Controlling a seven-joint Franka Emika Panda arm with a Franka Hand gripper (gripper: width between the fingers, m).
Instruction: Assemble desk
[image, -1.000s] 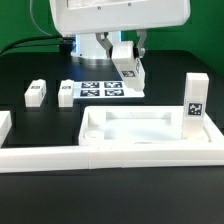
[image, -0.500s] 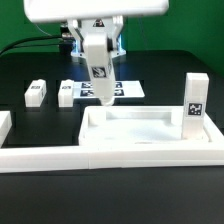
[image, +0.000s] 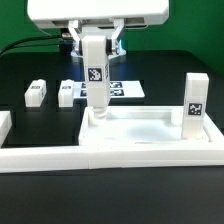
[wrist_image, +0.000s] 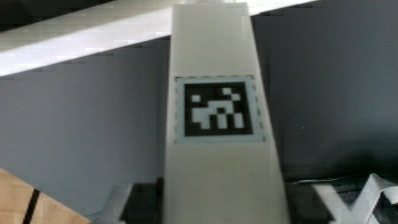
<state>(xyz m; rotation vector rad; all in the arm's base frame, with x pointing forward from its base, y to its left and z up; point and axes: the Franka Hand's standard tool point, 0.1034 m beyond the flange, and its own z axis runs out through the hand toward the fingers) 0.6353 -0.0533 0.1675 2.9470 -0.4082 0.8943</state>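
My gripper is shut on a white leg block and holds it upright by its upper end. A black-and-white tag shows on the side of this leg. Its lower end is at the far corner of the white rimmed tabletop, on the exterior view's left; whether it touches I cannot tell. A second leg stands upright at the tabletop's near corner on the exterior view's right. Two loose legs lie on the black table. In the wrist view the held leg fills the middle between the fingers of the gripper.
The marker board lies flat behind the tabletop, partly hidden by the held leg. A long white border rail runs along the front, with a short piece at the exterior view's left edge.
The gripper has carried the leg from above the marker board toward the exterior view's left, turned it from tilted to upright and brought it to the tabletop's far corner.
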